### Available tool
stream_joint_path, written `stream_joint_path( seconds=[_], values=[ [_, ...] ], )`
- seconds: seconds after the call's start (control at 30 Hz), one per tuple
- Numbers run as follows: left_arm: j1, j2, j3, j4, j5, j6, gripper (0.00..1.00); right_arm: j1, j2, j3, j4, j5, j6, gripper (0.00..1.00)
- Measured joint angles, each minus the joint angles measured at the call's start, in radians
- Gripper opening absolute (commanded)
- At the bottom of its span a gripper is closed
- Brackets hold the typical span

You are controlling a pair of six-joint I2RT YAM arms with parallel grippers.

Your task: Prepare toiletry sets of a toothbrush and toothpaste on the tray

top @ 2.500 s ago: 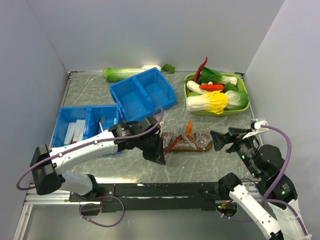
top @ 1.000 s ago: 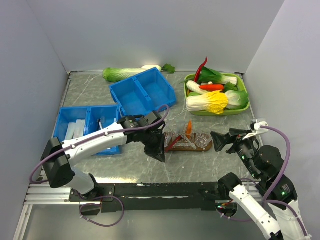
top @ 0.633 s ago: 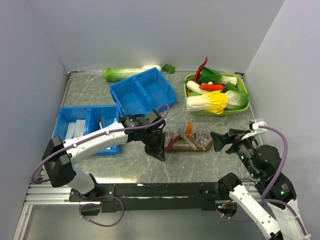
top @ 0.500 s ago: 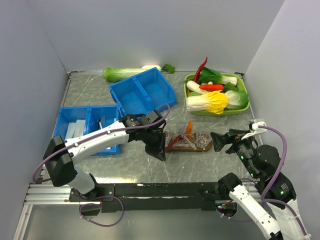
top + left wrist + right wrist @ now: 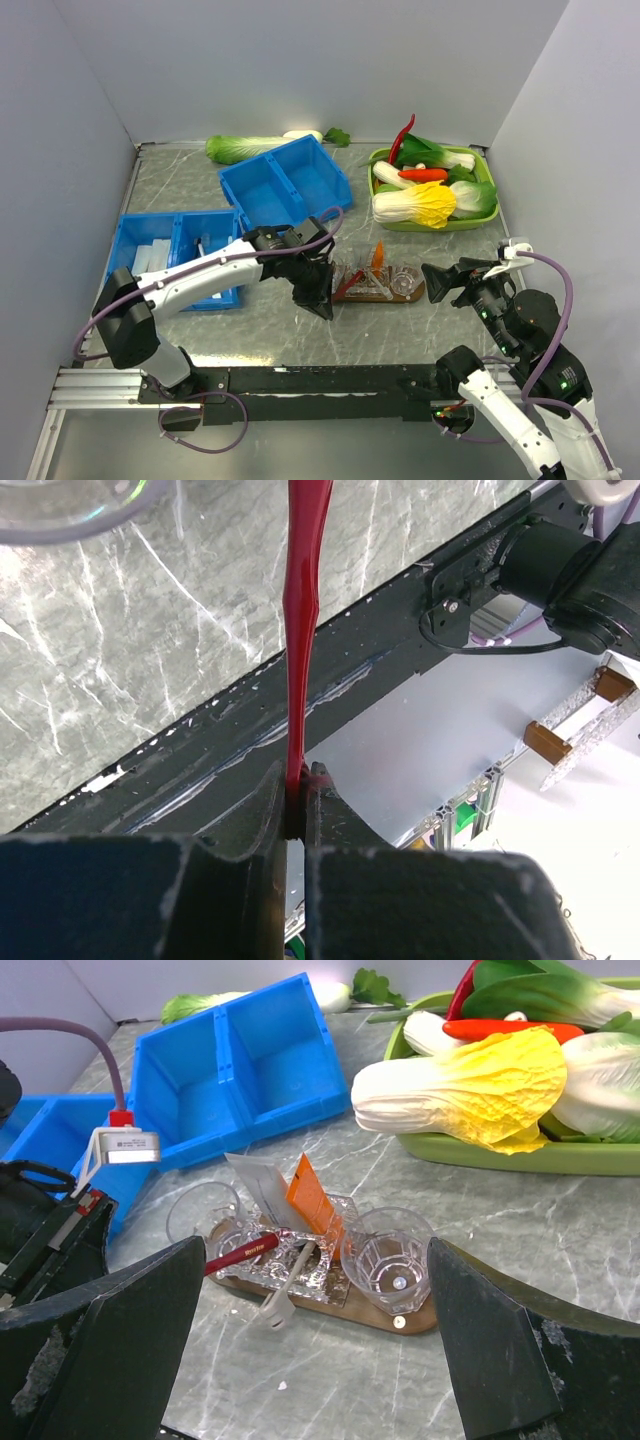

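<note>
your left elbow (image 5: 122,325) crept right; left hand (image 5: 295,798) stays clenched on red toothbrush (image 5: 301,630), its head seemingly at the left cup (image 5: 205,1210) on the tray (image 5: 400,1322); right hand (image 5: 436,281) released.

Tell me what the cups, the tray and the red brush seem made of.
Cups: probably clear plastic, glossy, with see-through faceted walls.
Tray: likely wood, dark brown, matte.
Red brush: seemingly moulded plastic, with a smooth, shiny handle.

cups (image 5: 388,1255): clr plastic, glossy | tray (image 5: 422,1320): dk wood | red brush (image 5: 300,630): glossy plastic | table (image 5: 560,1240): smooth, marbled
</note>
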Motion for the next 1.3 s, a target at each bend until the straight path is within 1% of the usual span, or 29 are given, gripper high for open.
stream_joint_path(
  seconds=[0.87, 1.3],
  values=[
    [0.024, 0.071, 0.062, -0.011, 0.004, 0.012, 0.01, 0.0, 0.0, -0.018, 0.001, 0.018, -0.023, 0.99],
    [0.025, 0.093, 0.081, -0.012, -0.007, -0.007, 0.01, 0.0, -0.016, -0.031, 0.004, 0.022, -0.031, 1.0]
  ],
)
